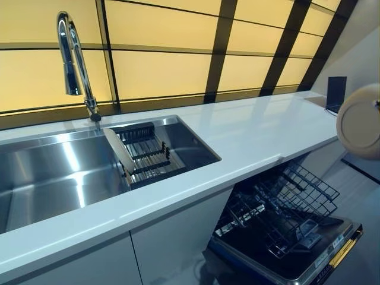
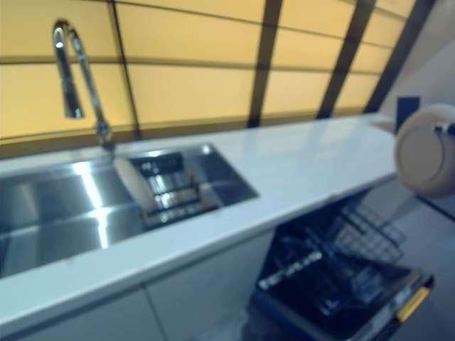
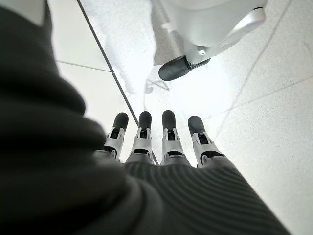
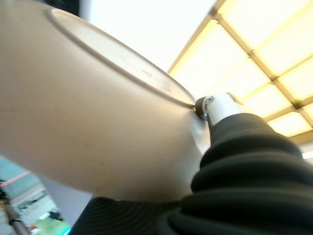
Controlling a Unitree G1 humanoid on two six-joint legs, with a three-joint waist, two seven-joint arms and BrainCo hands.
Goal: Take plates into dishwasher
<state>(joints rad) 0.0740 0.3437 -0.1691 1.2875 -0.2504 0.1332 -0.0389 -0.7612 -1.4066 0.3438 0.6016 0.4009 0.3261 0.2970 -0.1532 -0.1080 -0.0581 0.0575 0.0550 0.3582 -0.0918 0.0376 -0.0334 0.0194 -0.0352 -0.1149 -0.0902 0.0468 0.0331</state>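
The right hand (image 4: pixel 215 110) pinches the rim of a cream plate (image 1: pixel 359 122), which stands on its edge in the air above the open dishwasher (image 1: pixel 285 237), with its round bottom side facing the sink (image 1: pixel 71 172). The left hand (image 3: pixel 161 147) hangs over the floor (image 3: pixel 264 122) with straight fingers side by side, holding nothing

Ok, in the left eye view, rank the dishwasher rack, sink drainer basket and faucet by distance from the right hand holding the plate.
1. Dishwasher rack: below the right hand and its plate, at the right.
2. Sink drainer basket: in the sink's right part, mid-counter.
3. Faucet: behind the sink, far left.
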